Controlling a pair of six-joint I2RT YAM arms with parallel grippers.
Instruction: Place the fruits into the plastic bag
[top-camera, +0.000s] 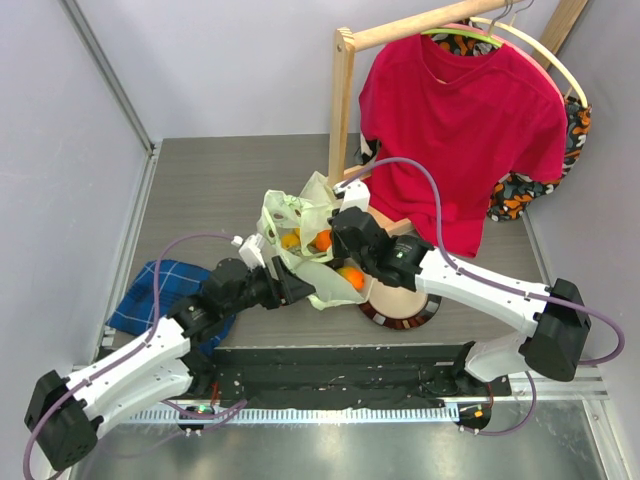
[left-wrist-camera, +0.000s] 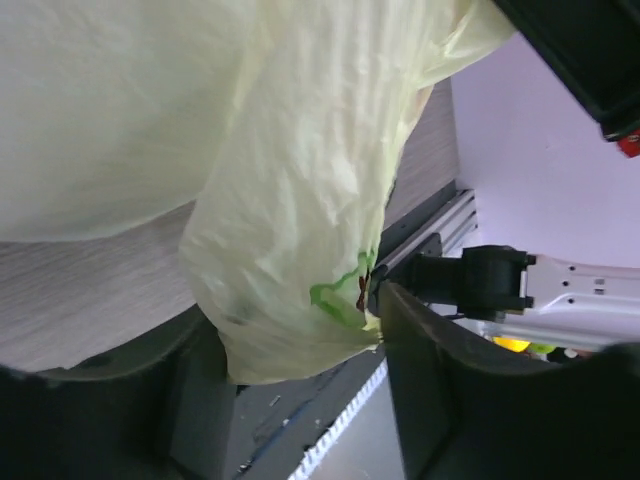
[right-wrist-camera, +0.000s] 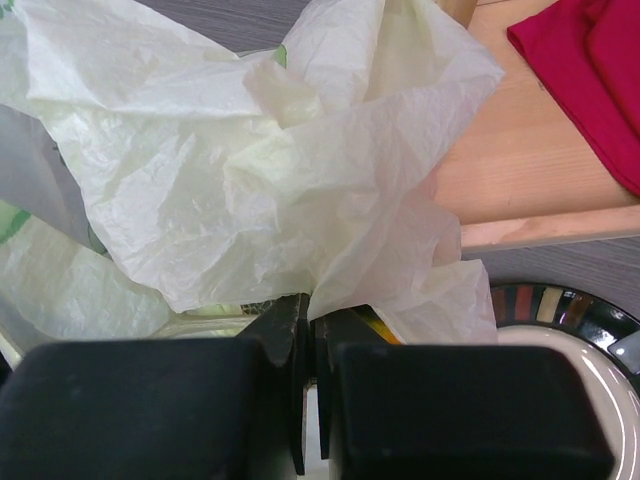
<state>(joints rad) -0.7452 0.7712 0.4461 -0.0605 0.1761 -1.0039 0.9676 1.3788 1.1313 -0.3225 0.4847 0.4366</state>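
Pale yellow-green thin plastic bag (top-camera: 295, 215) is sitting between my arms: right gripper (right-wrist-camera: 310, 312) pinching its 3 o'clock edge tight, left gripper (left-wrist-camera: 290, 330) straddling the 7 o'clock film, not yet clamped.

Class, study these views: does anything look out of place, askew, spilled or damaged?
The plastic bag looks odd: it is crumpled and bunched, pinched by the right gripper, with oranges showing inside. Nothing appears spilled.

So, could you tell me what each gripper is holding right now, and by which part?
Only one holds the plastic bag: the right gripper pinches a thin crumpled edge; the left gripper is still closing around a bunched fold of its side.
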